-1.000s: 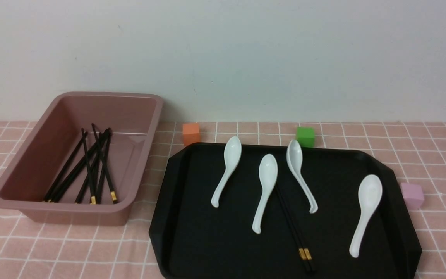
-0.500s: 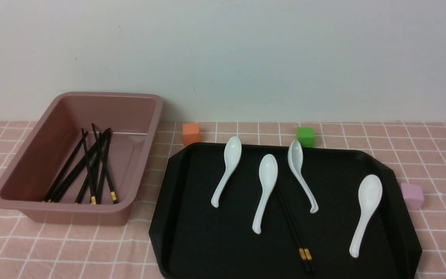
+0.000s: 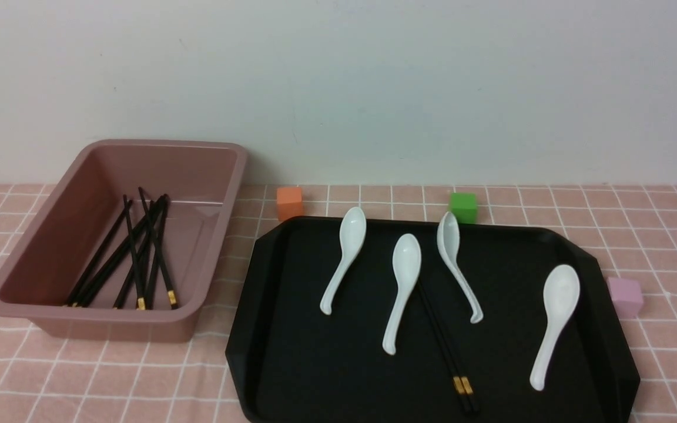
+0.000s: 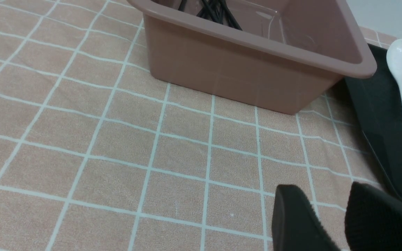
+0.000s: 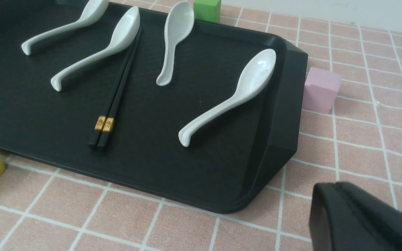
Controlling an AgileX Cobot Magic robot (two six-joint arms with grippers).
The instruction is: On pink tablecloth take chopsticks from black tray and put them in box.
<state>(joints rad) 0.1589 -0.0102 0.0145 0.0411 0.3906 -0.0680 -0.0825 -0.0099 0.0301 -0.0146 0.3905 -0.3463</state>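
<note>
Right gripper (image 5: 330, 209) hanging near tray corner, jaws pressed together, gripping nothing. Left gripper (image 4: 326, 216) hovering over pink tablecloth (image 4: 82, 139), jaws slightly parted, empty. Last chopsticks (image 3: 447, 352) lying paired on black tray (image 3: 291, 364) between spoons (image 3: 404, 288). Likely light, stiff, slick; pinching near gold bands looking safest. Farther off, box (image 3: 209, 155) holding others.

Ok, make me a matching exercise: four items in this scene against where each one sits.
Things:
1. green cube
2. pink cube
3. pair of chopsticks
4. bundle of chopsticks

Places:
A. inside the box
B. on the black tray among the spoons
C. on the cloth beyond the tray's far edge
D. on the cloth by the tray's right side

Pairs: 1-C, 2-D, 3-B, 4-A
</note>
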